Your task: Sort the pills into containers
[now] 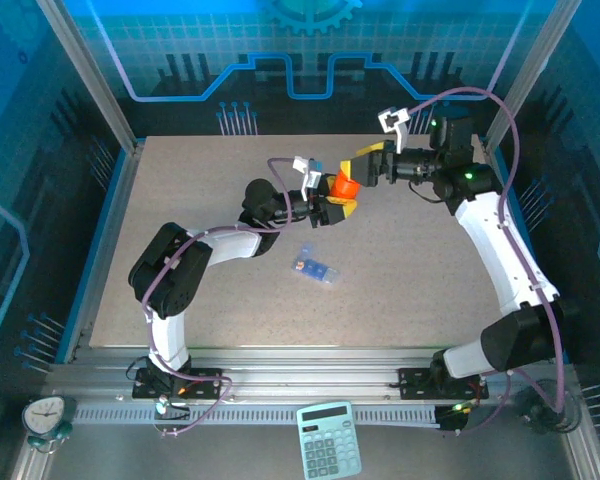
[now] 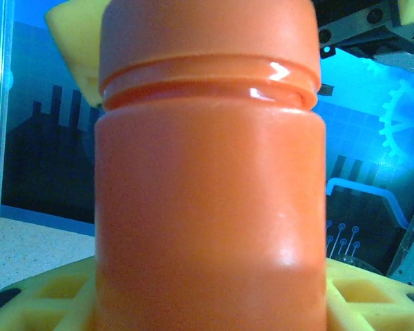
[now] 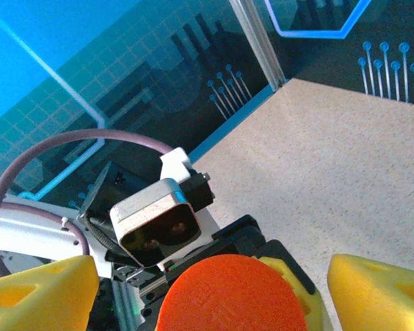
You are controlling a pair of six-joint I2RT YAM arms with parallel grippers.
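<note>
**Cap not yet gripped: a twist could go wrong**

The left hand (image 1: 336, 207) is clamped on the orange bottle (image 1: 344, 187), its yellow fingers (image 2: 48, 296) pressed against the lower part of the body. The right hand (image 3: 214, 303) stands open. Its yellow fingers (image 3: 38, 289) sit either side of the round orange cap (image 3: 228, 293) with a gap on each side, touching nothing.

The main risks lie in the closing and the twist. If the right hand closes off-centre, one finger meets the cap first and shoves the bottle sideways in the left hand's hold. That hold is low on smooth plastic, so a stiff cap may turn the whole bottle instead of unscrewing. If the cap lets go suddenly, the jolt could tip the bottle — and any pills inside would scatter over the table (image 1: 180, 200).

The pill box (image 1: 313, 266) lies flat on the table, nearer than both hands and well apart from them. Anything spilled here would miss it. Its compartments look small, so a later pour could easily overshoot. Whether its lids are open is too small to tell.
</note>
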